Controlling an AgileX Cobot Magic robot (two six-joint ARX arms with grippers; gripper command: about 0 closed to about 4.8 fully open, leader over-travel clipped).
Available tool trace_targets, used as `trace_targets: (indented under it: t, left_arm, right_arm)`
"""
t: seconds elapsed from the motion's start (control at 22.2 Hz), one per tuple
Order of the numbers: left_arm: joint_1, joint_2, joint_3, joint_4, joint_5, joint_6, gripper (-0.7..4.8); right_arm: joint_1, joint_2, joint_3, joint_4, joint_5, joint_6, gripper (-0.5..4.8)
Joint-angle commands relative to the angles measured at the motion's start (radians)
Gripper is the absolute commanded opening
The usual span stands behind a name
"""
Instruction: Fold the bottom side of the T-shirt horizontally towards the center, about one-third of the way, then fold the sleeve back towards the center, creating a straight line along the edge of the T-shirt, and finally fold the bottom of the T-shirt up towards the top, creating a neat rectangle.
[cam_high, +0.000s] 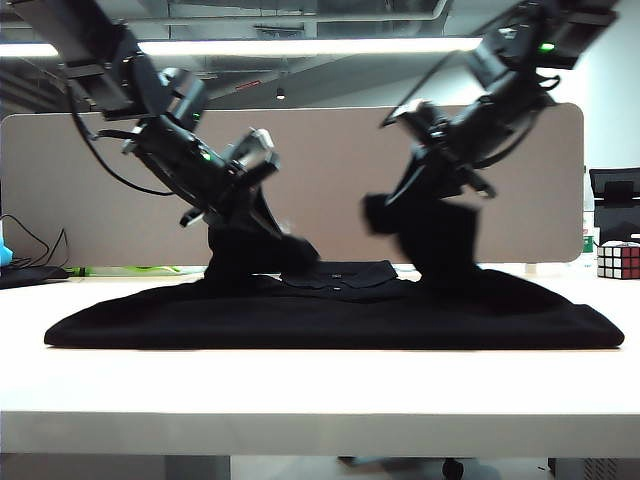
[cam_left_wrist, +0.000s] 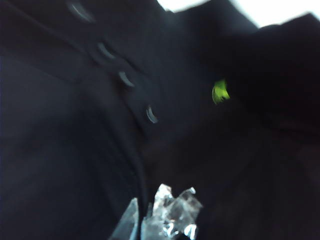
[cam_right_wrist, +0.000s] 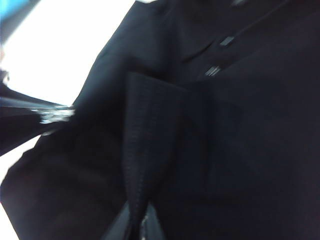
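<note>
T-shirt (cam_high: 330, 315), black, lies spread wide across the white table (cam_high: 300, 390), long near edge running straight from 9 o'clock to 3 o'clock side of the exterior view. Collar area sits at the middle rear, about 12 o'clock of the cloth.

2 peaks of fabric are lifted off the pile. Left gripper (cam_high: 240, 225), at roughly 10 o'clock from the shirt's centre, is clamped shut on a pinch of T-shirt cloth, which hangs from it in a dark cone down to the pile. Right gripper (cam_high: 425, 215), at roughly 2 o'clock, is likewise closed on a fold of the T-shirt; a flap dangles under it, blurred.

Left wrist view: shirt fills the picture, button placket with 4 pale buttons (cam_left_wrist: 151, 114) visible, yellow-green logo (cam_left_wrist: 219, 92) beside it; shiny finger (cam_left_wrist: 170, 215) at the frame edge, jaws together on black fabric.

Right wrist view: a ribbed cloth band (cam_right_wrist: 145, 150) runs up from the closed jaws; 2 buttons visible further off.

Rubik's cube (cam_high: 618, 260) stands on the table at far 3 o'clock, well apart from the shirt.
</note>
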Motion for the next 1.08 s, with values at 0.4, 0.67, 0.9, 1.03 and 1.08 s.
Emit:
trace_targets:
  t: [0.4,0.67,0.9,1.03,1.08]
  left_arm:
    - [0.104,-0.169,0.001,-0.423,0.098,0.041,3.05]
    - [0.22,-0.483,-0.359,-0.423,0.087,-0.08,2.23]
    - [0.37,-0.643,-0.704,-0.342,0.175,-0.14,3.03]
    - [0.401,-0.643,-0.785,-0.321,0.177,-0.139,3.05]
    - [0.404,-0.643,-0.813,-0.305,0.176,-0.14,3.05]
  right_arm:
    - [0.006,-0.136,-0.002,-0.239,0.017,-0.014,3.36]
    - [-0.082,-0.378,-0.126,-0.386,-0.055,0.083,3.37]
    - [-0.125,-0.673,-0.595,-0.163,-0.059,0.248,3.37]
    - [-0.155,-0.74,-0.766,-0.098,-0.058,0.295,3.37]
    - [-0.178,-0.761,-0.841,-0.073,-0.049,0.299,3.37]
